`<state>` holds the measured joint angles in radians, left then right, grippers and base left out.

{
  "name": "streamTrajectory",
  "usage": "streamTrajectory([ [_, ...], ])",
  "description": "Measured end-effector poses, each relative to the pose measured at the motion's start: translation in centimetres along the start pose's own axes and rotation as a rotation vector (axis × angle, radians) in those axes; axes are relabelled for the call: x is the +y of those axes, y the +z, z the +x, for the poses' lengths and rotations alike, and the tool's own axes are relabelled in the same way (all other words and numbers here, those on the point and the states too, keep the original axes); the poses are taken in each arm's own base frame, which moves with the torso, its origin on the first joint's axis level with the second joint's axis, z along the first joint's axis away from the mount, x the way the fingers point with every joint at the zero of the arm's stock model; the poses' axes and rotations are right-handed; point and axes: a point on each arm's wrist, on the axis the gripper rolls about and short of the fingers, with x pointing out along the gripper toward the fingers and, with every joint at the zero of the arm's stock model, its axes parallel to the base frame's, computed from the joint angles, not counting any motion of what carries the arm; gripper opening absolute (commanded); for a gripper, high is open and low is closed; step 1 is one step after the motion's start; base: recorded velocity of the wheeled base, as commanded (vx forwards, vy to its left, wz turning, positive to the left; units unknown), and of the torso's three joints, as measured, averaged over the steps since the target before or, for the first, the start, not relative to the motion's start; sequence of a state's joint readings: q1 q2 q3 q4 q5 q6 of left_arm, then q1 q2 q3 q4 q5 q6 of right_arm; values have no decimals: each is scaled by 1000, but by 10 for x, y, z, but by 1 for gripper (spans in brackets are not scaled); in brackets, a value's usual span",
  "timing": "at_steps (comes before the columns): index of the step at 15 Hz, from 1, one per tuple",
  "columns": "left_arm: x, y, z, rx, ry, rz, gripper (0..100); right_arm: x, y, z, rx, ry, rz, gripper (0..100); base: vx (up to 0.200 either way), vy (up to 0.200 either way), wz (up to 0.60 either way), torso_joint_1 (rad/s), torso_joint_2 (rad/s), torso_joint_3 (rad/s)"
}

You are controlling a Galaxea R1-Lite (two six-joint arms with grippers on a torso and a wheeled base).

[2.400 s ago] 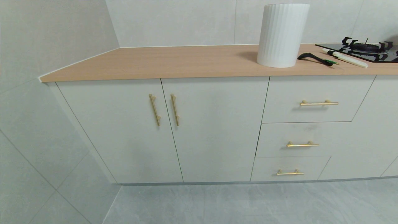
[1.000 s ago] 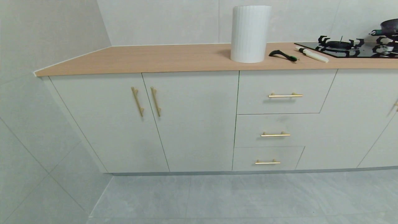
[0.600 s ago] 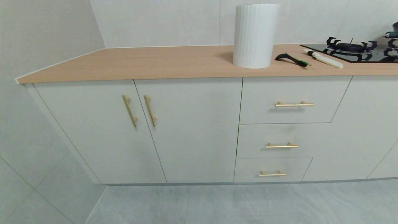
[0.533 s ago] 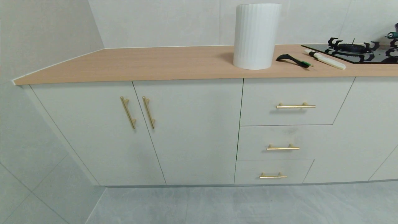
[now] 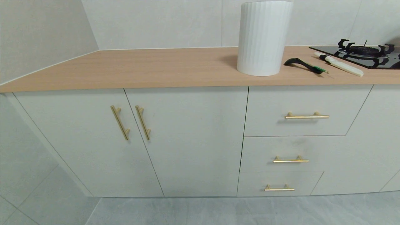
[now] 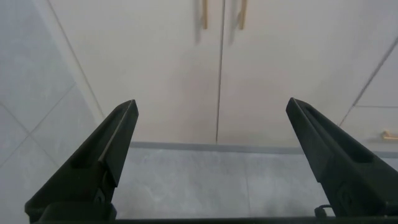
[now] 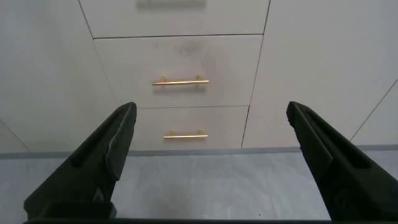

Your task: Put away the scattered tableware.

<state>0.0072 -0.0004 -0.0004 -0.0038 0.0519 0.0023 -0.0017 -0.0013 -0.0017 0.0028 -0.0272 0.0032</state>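
Noting both arms low, in front of the cabinet fronts and below the level of the table (image 5: 140, 67).

- Left end effector (image 6: 210, 106): fingers spread wide, nothing between them; it faces the double doors (image 6: 221, 74).
- Right end effector (image 7: 210, 107): likewise spread and empty; it faces the drawers (image 7: 180, 62).
- Tableware: a black-handled utensil (image 5: 304, 64) with a green tip and a white utensil (image 5: 340, 65) lie flat on the table. They sit between the white ribbed container (image 5: 264, 37) and the stove (image 5: 365, 51), near each other but apart.
- Key relation: both items lie above the end effectors and off to the robot's right. The drawers stand under that stretch of table, so I judge the right arm the nearer.
- Long axes: roughly parallel, each slanting from far-left to near-right. The black handle points toward the container.
- Writing: no brand, label or print is legible on anything. The white utensil carries a dark band near its far end.
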Motion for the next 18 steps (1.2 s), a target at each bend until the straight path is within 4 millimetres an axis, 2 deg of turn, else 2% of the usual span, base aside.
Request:
streamTrajectory([
  [3,0,0,0,0,0,0,100,0,0,0,0,-1,0,100,0,-200,0,4,4,2],
  [18,0,0,0,0,0,-10,100,0,2,-1,-7,20,-5,100,0,0,0,0,0,0],
])
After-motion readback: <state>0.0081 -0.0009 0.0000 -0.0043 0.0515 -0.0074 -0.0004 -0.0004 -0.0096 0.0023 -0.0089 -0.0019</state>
